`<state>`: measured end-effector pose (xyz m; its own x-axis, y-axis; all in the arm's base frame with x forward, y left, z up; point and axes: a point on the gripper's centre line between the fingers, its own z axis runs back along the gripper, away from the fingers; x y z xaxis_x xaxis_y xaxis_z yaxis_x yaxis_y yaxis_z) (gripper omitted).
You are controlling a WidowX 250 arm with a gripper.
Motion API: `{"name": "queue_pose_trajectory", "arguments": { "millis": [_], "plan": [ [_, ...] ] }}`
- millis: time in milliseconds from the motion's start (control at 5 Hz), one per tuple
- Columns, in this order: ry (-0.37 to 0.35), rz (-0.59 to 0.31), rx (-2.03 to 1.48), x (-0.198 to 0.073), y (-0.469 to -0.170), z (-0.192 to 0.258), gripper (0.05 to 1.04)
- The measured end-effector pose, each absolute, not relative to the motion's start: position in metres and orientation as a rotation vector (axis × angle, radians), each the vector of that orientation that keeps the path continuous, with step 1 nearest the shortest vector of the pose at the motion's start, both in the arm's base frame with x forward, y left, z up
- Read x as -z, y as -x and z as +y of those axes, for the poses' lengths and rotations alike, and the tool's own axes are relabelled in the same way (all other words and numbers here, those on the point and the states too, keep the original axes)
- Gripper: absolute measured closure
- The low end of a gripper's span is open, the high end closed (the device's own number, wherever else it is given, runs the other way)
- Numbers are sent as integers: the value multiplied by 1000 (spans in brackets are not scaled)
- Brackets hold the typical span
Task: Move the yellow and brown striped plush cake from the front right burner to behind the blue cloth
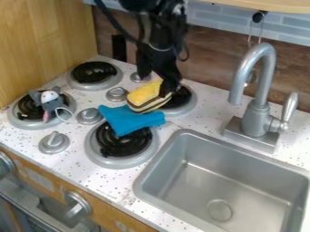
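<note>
The black gripper (156, 85) hangs down from the top over the rear burners. Its fingers stand apart, and the right one overlaps the right end of a yellow soft block (145, 93) with brown and cream stripes along its side. That block lies tilted, its lower side against a blue cloth (132, 119). The cloth is spread over the back of the front right burner (119, 147). A grey toy mouse (49, 102) lies on the front left burner.
Metal knobs (54, 139) stand between the burners. On the right are a steel sink (227, 181) and a tall curved faucet (260, 106). Wooden panels rise at the left and back; a whisk-like utensil (257, 34) hangs behind the faucet.
</note>
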<state>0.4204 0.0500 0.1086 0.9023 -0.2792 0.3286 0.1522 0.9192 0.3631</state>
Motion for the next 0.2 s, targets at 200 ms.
{"name": "queue_pose_trajectory", "arguments": {
  "millis": [200],
  "plan": [
    [-340,-405,195,-126,-390,61,76]
  ]
}}
